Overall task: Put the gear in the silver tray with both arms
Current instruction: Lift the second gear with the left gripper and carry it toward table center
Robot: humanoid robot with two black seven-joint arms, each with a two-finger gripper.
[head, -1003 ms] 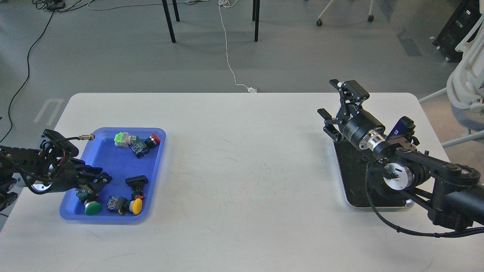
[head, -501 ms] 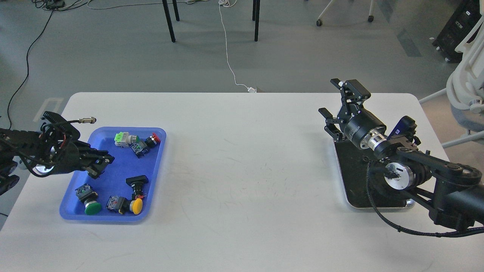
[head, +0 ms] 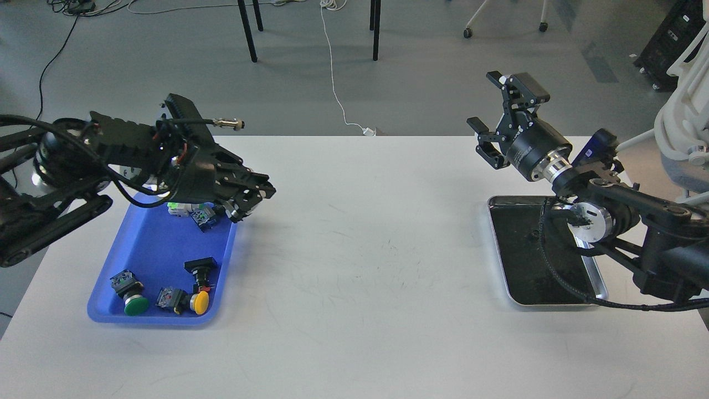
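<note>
Two arms over a white surface [head: 354, 266]. Left end effector [head: 252, 202] hangs at the far right corner of the blue tray [head: 160, 249], above the rim, fingers drawn close together; something small and pale shows at the tips, so it may be carrying a part, but I cannot tell if it is closed on anything. Blue tray holds several push-button parts: green one [head: 131, 301] and yellow one [head: 198, 302] at the near end, a black-capped one [head: 200, 267] mid-tray, a cluster [head: 191, 210] at the far end partly hidden by the left arm. No obvious gear among them; too small to be sure. Right end effector [head: 501, 130] is raised above the far edge of the surface, fingers spread wide, holding nothing. Silver tray [head: 501, 252] sits on the right side of the surface, well apart from the blue tray, dark bottom mostly bare, a tiny dark speck [head: 533, 235] on it that I cannot identify; right arm links overlap its right edge. Step, as judged: transport phase, left arm leaving the blue tray toward the middle, right arm waiting to receive. Next move likely calls for carrying across the surface, a handover to the open right end effector or a direct reach, then release low over the silver tray.
</note>
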